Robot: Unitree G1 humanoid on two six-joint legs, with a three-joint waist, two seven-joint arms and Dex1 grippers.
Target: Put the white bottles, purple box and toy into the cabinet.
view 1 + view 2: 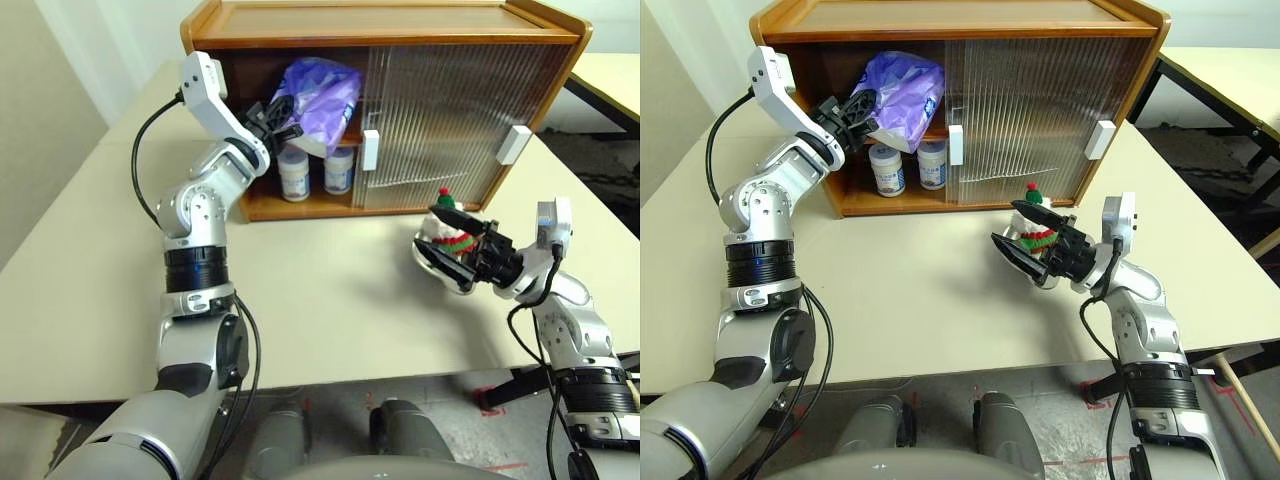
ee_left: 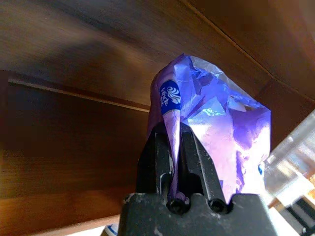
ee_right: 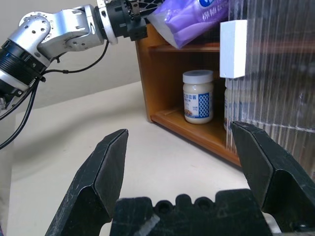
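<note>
The cabinet stands at the back of the table with its left half open. My left gripper is shut on a corner of the purple box, which hangs at the mouth of the upper shelf. In the left wrist view the fingers pinch its wrapper. Two white bottles stand side by side on the lower shelf. The toy sits on the table in front of the closed door. My right gripper is open right beside it; its wrist view shows nothing between its fingers.
The ribbed sliding door with white handles covers the cabinet's right half. The beige table spreads between my arms and ends near me. Another table stands at the far right.
</note>
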